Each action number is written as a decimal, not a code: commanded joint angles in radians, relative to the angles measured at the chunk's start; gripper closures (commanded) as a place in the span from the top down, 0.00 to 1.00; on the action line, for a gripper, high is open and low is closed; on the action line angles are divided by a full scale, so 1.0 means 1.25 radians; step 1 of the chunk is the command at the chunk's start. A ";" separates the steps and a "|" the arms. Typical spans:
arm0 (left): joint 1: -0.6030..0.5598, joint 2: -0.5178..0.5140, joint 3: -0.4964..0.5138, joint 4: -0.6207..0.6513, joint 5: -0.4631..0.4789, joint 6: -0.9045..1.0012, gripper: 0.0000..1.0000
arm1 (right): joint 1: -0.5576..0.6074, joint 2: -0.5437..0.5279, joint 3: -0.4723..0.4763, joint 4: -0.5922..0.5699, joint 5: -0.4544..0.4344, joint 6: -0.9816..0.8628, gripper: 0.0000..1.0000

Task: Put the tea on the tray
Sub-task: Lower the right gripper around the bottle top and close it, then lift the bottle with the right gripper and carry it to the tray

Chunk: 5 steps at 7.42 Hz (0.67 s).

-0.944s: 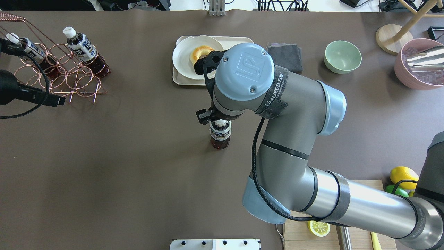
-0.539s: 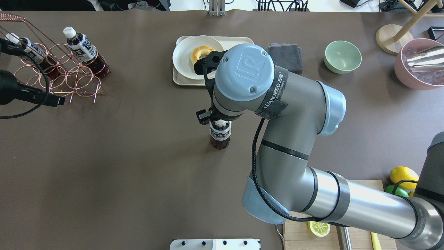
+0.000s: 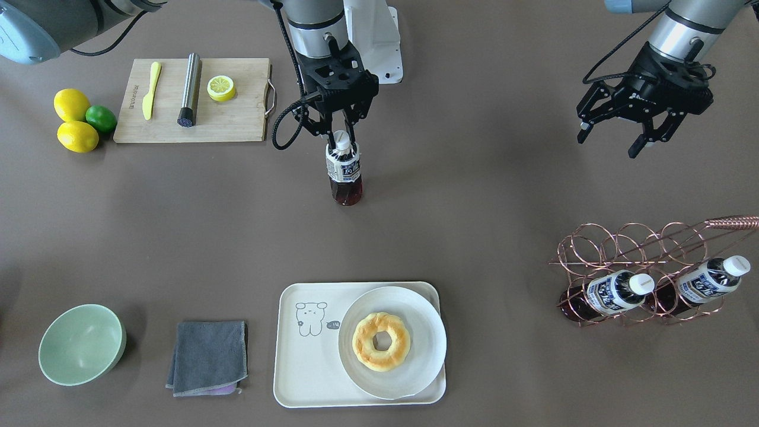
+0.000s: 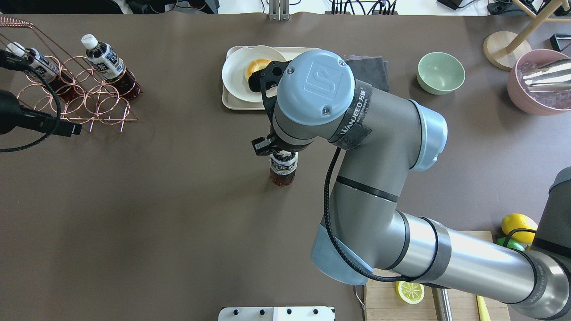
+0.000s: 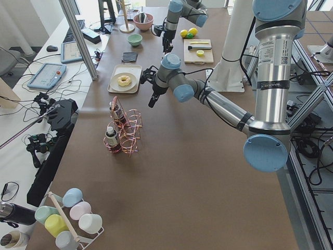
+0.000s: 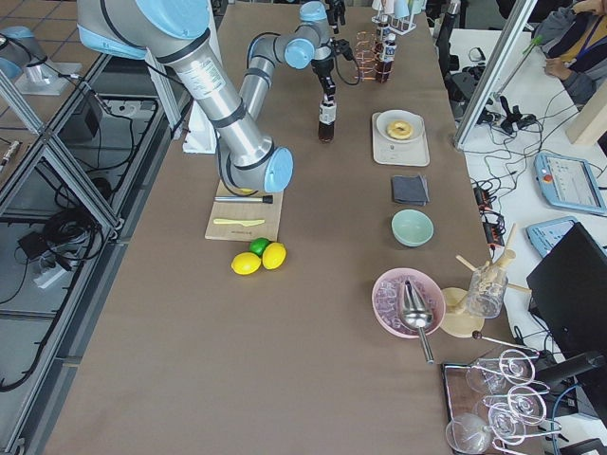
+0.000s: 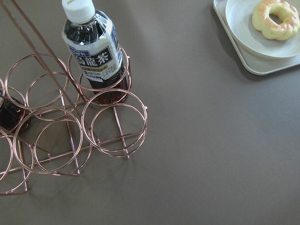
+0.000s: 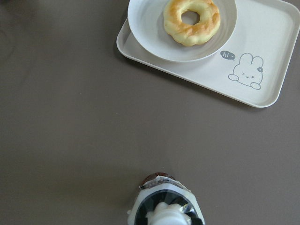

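Observation:
My right gripper (image 3: 342, 137) is shut on the neck of a tea bottle (image 3: 344, 172), which stands upright at mid-table; the bottle also shows in the overhead view (image 4: 283, 168) and at the bottom of the right wrist view (image 8: 165, 206). The cream tray (image 3: 302, 379) with a small line drawing lies apart from it, farther from the robot (image 4: 229, 104). A white plate (image 3: 415, 367) with a donut (image 3: 381, 342) fills one half of the tray. My left gripper (image 3: 609, 145) is open and empty, above the table near the copper rack (image 3: 646, 261).
Two more tea bottles (image 3: 616, 292) (image 3: 708, 280) lie in the copper rack. A grey cloth (image 3: 207, 356) and a green bowl (image 3: 82, 344) sit beside the tray. A wooden cutting board (image 3: 231, 121) with a lemon half, knife and metal cylinder is near the robot's base, with lemons (image 3: 74, 118) beside it.
My right arm has moved a little toward the tray with the bottle in its gripper. The left arm has barely moved.

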 commanded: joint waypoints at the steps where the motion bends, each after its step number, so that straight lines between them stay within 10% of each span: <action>1: -0.100 0.042 -0.029 0.001 -0.116 0.011 0.96 | 0.068 0.003 -0.001 -0.001 0.058 -0.005 0.00; 5: -0.291 0.218 -0.024 -0.003 -0.262 0.273 0.95 | 0.198 0.074 -0.157 0.034 0.071 -0.089 0.00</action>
